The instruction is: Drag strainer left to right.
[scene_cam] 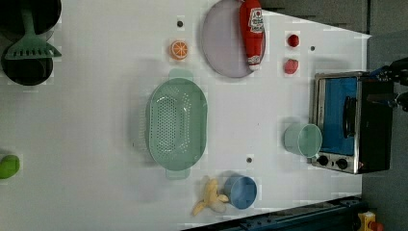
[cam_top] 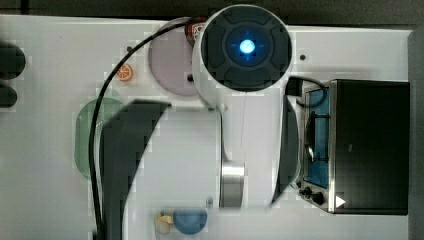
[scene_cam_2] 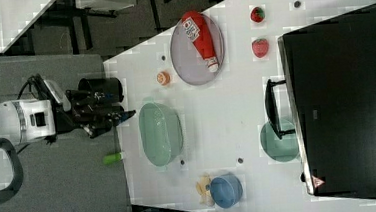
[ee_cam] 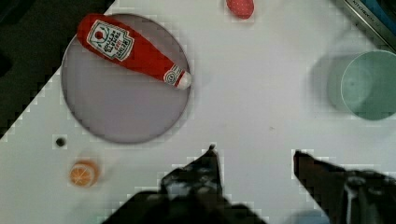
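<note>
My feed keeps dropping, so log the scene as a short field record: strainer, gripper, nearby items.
strainer: large pale green oval plastic colander, upright on the white table, untouched
gripper: black fingers open, holding nothing
beside strainer: orange slice; banana; blue cup
plate: grey round plate carrying red ketchup bottle

In the left view, bare surface (scene_cam: 86,120) lies left of the strainer (scene_cam: 177,125). Rightward, open room runs to a mint cup (scene_cam: 303,139) and oven (scene_cam: 351,120). A plate (scene_cam: 226,43) stands above.

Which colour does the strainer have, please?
Pale green, with small holes across its bottom; the strainer shows best in the left view.
</note>
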`<state>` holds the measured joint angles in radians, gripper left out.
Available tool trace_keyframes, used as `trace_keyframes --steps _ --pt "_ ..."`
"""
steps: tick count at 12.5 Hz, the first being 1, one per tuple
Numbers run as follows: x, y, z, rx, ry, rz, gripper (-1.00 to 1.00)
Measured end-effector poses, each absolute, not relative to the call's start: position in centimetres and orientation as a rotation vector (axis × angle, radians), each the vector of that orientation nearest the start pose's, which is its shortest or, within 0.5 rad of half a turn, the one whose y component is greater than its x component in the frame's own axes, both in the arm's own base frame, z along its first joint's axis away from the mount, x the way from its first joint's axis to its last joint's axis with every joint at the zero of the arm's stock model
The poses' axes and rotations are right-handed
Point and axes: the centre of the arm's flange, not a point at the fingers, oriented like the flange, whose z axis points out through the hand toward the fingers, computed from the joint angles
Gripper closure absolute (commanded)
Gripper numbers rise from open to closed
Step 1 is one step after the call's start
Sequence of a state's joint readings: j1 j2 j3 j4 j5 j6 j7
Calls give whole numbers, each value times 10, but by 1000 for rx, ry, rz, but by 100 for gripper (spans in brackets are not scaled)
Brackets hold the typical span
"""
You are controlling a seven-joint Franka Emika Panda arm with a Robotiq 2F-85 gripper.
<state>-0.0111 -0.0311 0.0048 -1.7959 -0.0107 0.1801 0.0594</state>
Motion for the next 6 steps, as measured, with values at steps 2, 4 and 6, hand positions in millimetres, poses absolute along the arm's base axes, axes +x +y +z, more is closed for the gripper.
trace_keyframes --steps 2,4,6 --pt "455 -15 551 -2951 1356 289 -81" --pt "385 -18 598 -2908 1356 179 -100" --pt "346 -9 665 -2832 1302 -120 -100"
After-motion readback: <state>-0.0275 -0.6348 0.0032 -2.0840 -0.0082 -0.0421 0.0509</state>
